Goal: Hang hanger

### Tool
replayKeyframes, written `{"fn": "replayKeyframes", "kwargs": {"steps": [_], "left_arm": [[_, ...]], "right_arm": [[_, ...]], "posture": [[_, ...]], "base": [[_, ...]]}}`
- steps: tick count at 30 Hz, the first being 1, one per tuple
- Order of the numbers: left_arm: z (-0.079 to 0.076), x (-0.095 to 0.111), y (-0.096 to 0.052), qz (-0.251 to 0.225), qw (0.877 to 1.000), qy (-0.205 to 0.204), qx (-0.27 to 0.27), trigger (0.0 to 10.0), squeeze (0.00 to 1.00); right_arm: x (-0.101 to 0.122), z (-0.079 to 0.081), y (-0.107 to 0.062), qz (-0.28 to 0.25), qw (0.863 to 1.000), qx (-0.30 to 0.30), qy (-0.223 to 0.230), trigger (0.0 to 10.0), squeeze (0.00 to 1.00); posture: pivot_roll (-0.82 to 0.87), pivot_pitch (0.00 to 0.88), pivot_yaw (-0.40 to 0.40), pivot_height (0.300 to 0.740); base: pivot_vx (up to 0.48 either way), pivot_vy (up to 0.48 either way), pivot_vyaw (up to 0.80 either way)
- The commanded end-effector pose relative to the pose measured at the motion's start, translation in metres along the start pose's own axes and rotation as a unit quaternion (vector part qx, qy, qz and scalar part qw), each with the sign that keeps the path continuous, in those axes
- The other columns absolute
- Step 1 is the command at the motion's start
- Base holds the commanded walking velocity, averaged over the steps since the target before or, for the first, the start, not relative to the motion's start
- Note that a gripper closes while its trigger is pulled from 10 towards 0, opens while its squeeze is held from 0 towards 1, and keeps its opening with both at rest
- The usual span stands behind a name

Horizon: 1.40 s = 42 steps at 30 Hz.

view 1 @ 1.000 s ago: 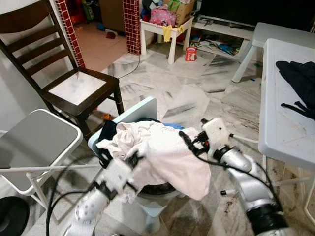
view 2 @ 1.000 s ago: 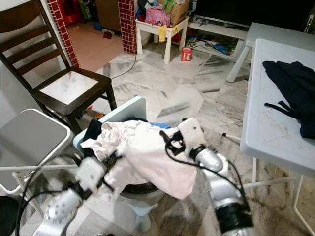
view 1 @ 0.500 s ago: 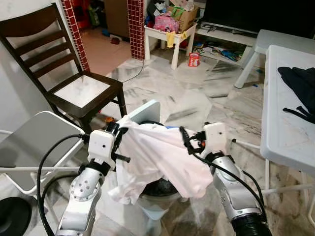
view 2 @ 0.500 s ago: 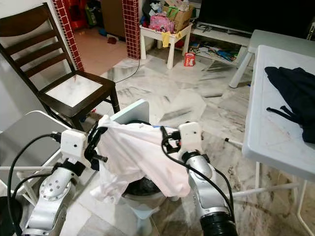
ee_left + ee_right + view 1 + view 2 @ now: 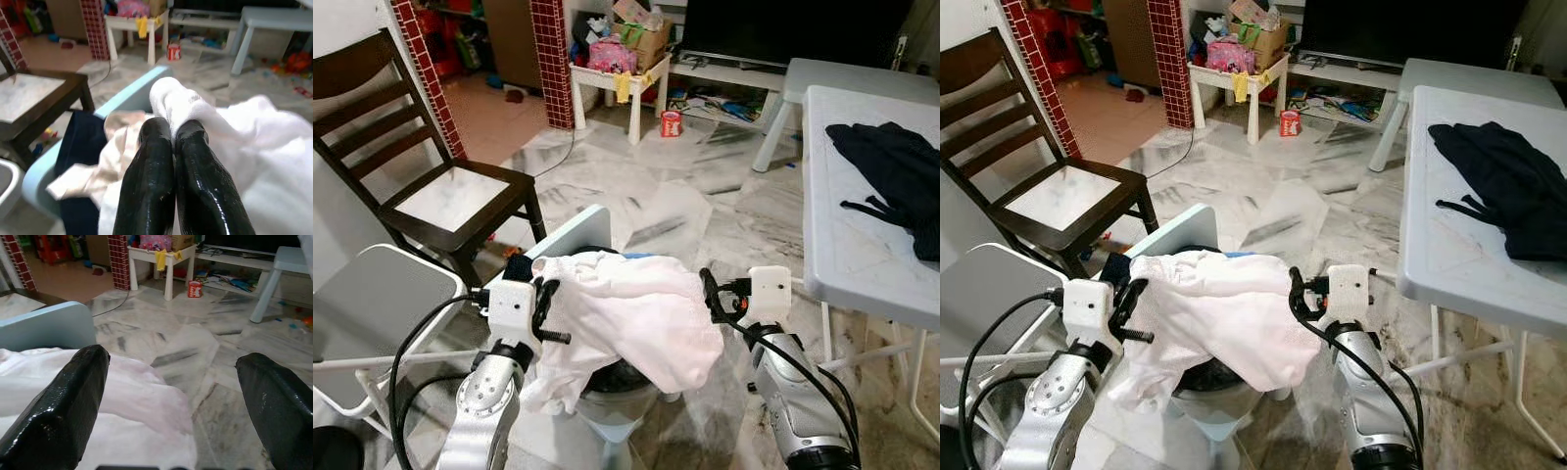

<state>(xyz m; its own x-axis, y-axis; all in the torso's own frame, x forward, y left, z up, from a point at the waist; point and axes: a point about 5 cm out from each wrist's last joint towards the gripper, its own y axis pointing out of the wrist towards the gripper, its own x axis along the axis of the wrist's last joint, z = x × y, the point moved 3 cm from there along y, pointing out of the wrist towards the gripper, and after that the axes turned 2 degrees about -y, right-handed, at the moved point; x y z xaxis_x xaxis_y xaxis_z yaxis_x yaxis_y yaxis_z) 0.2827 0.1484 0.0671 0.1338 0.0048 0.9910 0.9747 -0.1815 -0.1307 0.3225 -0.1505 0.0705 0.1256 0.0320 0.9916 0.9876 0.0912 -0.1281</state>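
While left hand [image 5: 171, 147] pinches the white garment [image 5: 636, 313] lower center w/ fingers closed, right hand [image 5: 171, 396] sits spread wide beside it.

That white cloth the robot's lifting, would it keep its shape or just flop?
Probably flop: the white cloth sags in folds below the left gripper pinching it. It looks light, bunching easily. With the right gripper open, it would likely hang from that one pinch.

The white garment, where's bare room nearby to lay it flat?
Free: the near part of the white table, this side of the black clothing; the wooden chair's seat; the grey folding chair. Crowded: the basket under the white garment, pinched by the left gripper.
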Motion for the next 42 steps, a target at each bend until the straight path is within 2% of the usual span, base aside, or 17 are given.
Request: {"fn": "replayKeyframes", "kwargs": {"steps": [1, 42], "left_arm": [[-0.0015, -0.0006, -0.0005, 0.005, 1.0, 0.003, -0.006, 10.0, 0.0], [-0.0074, 0.0041, 0.0074, 0.013, 1.0, 0.011, -0.022, 10.0, 0.0]], "right_arm": [[0.0116, 0.0013, 0.0022, -0.02, 1.0, 0.001, 0.002, 10.0, 0.0], [0.0116, -0.004, 0.0046, -0.014, 1.0, -0.003, 0.002, 10.0, 0.0]], "posture": [[-0.04, 0.0, 0.013, 0.74], [-0.06, 0.0, 0.024, 0.74]], "base": [[0.0, 0.0, 0.0], [-0.012, 0.0, 0.0]]}}
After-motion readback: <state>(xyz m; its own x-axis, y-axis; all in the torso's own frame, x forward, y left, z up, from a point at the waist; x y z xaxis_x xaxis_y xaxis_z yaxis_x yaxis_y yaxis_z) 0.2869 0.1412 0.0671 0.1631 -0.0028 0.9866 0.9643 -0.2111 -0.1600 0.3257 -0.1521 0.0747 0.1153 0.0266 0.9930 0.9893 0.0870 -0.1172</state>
